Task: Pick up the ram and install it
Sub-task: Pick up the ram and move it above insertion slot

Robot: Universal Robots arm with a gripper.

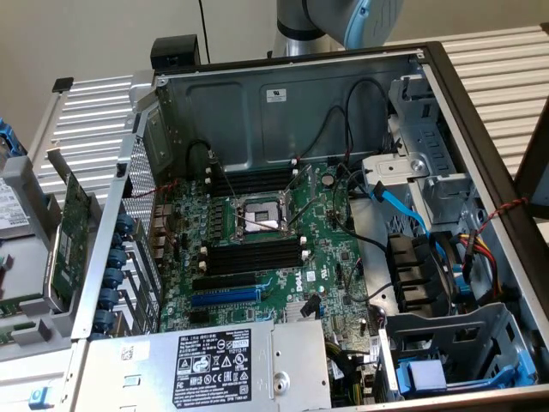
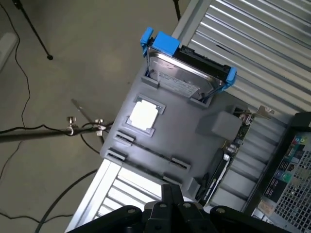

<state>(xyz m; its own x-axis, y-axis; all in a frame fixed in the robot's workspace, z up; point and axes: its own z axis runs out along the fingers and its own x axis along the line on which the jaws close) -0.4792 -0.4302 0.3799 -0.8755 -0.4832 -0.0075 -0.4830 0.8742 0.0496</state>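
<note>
The ram is a thin green strip lying low on the grey tray outside the case, at the exterior view's left edge. From the wrist camera it appears edge-on as a thin dark line in the groove of that tray. My gripper hangs well above the tray's near edge, its black fingers together and holding nothing. Part of the arm rises behind the open computer case. On the motherboard, black memory slots with white end clips flank the processor socket.
On the tray sit a hard drive in a blue caddy, a pale square chip and a green expansion card standing on edge. Cables, a fan and a power supply crowd the case.
</note>
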